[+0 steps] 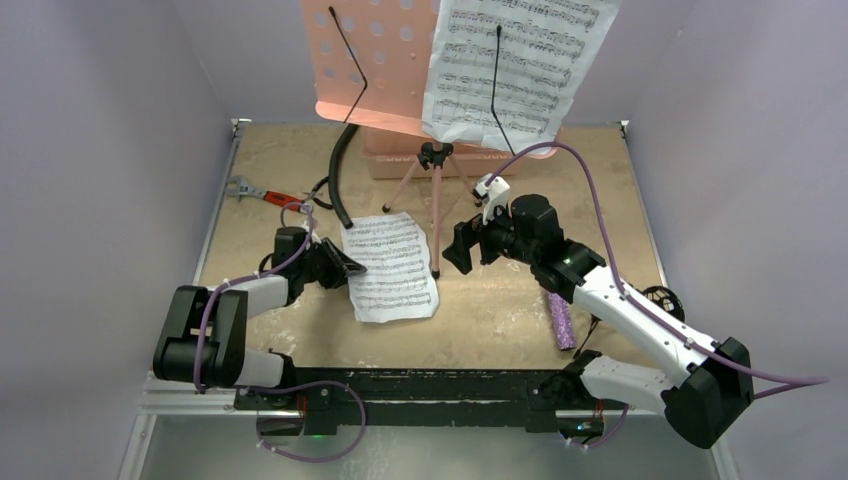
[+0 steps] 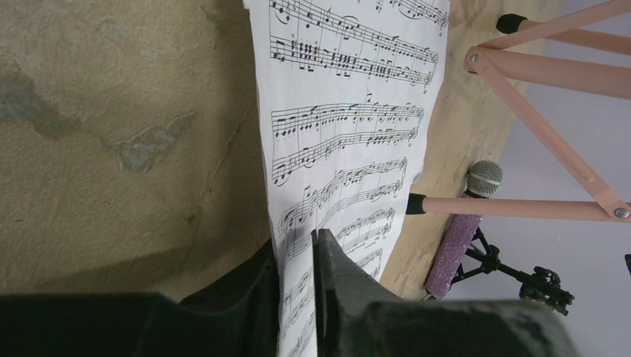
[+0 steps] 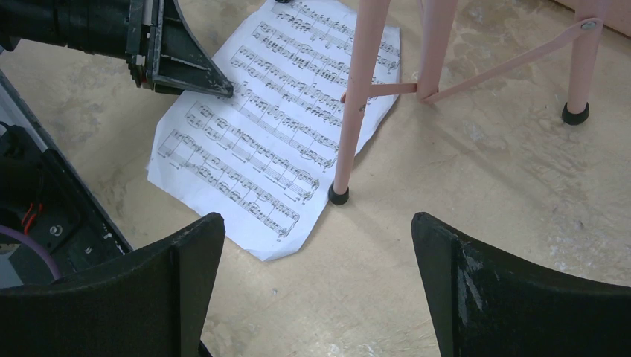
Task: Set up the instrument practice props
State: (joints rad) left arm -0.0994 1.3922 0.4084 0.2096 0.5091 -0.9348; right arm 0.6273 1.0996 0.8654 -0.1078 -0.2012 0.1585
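A white sheet-music page (image 1: pixel 392 270) lies flat on the table. My left gripper (image 1: pixel 350 265) is at its left edge. In the left wrist view the left gripper (image 2: pixel 296 242) has its jaws drawn close, with a narrow strip of the page (image 2: pixel 342 126) showing between them. The pink music stand (image 1: pixel 370 50) stands at the back on tripod legs (image 3: pixel 357 97) and carries another page (image 1: pixel 520 60). My right gripper (image 1: pixel 455 250) hovers wide open over bare table; in its own view the right gripper (image 3: pixel 318 238) holds nothing. The purple microphone (image 1: pixel 561 322) lies by the right arm, next to the black mic stand (image 2: pixel 521 275).
A red-handled wrench (image 1: pixel 262 193) lies at the back left. A black hose (image 1: pixel 340 170) curves down beside the stand. A pink box (image 1: pixel 400 155) sits behind the stand's legs. Walls close in the table on both sides.
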